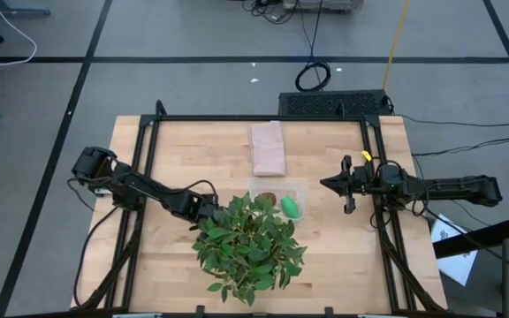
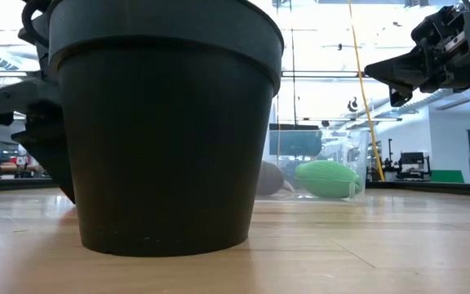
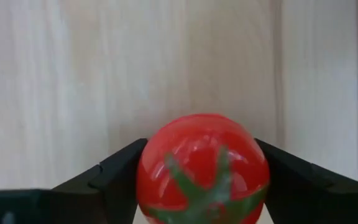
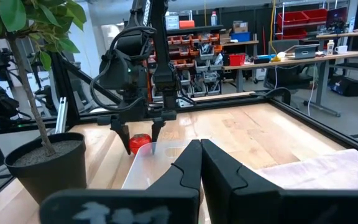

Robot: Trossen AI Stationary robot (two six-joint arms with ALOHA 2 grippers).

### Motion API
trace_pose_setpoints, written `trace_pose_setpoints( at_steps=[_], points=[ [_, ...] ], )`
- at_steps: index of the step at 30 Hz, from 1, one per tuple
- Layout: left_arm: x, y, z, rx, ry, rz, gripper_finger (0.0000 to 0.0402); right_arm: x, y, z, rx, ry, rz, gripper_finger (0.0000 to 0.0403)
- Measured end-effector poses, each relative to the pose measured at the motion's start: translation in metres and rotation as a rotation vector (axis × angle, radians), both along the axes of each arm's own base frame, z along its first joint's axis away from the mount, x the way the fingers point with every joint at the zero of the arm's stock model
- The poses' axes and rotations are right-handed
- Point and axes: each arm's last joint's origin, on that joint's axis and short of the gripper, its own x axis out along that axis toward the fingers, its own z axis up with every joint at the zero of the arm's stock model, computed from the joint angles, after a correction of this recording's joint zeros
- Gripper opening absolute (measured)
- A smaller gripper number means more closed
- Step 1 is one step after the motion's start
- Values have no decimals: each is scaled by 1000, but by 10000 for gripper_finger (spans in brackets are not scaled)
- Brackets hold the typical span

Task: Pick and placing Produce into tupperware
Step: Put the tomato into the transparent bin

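Between the left gripper's [image 4: 140, 129] dark fingers [image 3: 114, 171]: small red tomato [image 3: 202, 169] with a green stalk star, clamped across its widest part, just beside the near end of the clear tub [image 4: 166, 155], above the wood. Glossy, round, probably light hollow plastic; likely to slip or roll, so best kept pinched at the widest part and let go low inside the walls. Already in the tub: green oval [image 2: 327, 179] and brown fuzzy ball [image 1: 269, 198]. Close by, potted plant [image 2: 166, 122], leaves crowding the left arm. Further back on the table [image 1: 175, 274], folded beige cloth [image 1: 268, 147]. Off to the side, right gripper [image 1: 344, 185], raised, fingers pressed together, holding nothing.
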Motion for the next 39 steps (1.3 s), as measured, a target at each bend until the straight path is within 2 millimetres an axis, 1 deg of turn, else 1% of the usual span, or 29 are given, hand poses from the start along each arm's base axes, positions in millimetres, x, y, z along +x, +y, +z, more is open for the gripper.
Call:
trace_pose_setpoints(
  at_steps=[6, 8, 10, 14, 16, 19, 24, 26, 32, 36, 39],
  points=[
    [-4, 7, 18, 30, -56, -14, 253, 0, 0, 0, 0, 0, 0, 0],
    [-7, 10, 29, 35, -86, -13, 247, 0, 0, 0, -2, 1, 0, 0],
    [-9, 13, 39, 39, -129, -20, 247, 0, 0, 0, -7, 1, 0, 0],
    [-15, 17, 57, 42, -210, -46, 264, 0, 0, 0, -7, 5, 0, 0],
    [-18, 18, 65, 49, -245, -70, 266, 0, 0, -1, -7, 8, 0, 0],
    [-21, 19, 75, 52, -301, -91, 258, 0, 0, -1, -7, 8, 0, 0],
    [-30, 23, 89, 70, -351, -53, 247, 0, 0, -1, -6, 14, 0, 0],
    [-35, 25, 95, 82, -369, -49, 249, 0, 0, -2, -6, 20, 0, 0],
    [-54, 29, 123, 80, -501, -74, 263, 0, 0, -2, -6, 24, 0, 0],
    [-72, 33, 139, 88, -594, -97, 255, 0, 0, -2, -6, 24, 0, 0],
    [-86, 37, 145, 102, -652, -89, 249, 0, 0, -2, -6, 24, 0, 0]
  ],
)
